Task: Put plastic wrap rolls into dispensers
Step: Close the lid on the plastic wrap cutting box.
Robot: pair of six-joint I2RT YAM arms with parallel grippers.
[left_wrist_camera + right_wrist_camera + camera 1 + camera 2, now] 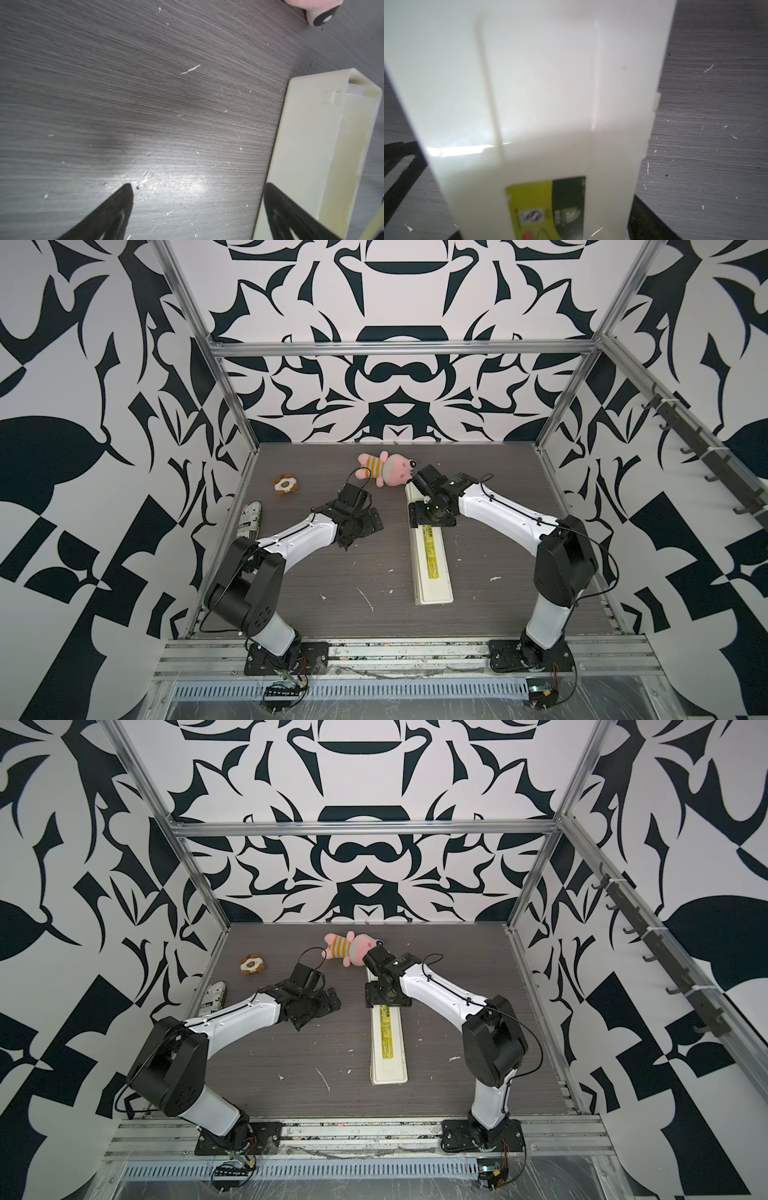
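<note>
Right gripper (431, 515): fingers (402, 170) spread wide, one down each long side of the dispenser (432, 572), really close against it. Honestly can't tell if they're squeezing it or just sitting there. Left gripper (198, 185) is wide open with nothing in it, fingers (116, 207) hanging low over the table (332, 580), near the dispenser's far end. The dispenser lies flat a bit right of the middle, running front to back, yellow label facing up. Its far end sits under the right gripper, almost at a pink plush toy (384, 468). Over on the left there's a small brown toy (286, 484) and a newsprint-patterned bundle (249, 522) at the table's edge, beside the left arm.
</note>
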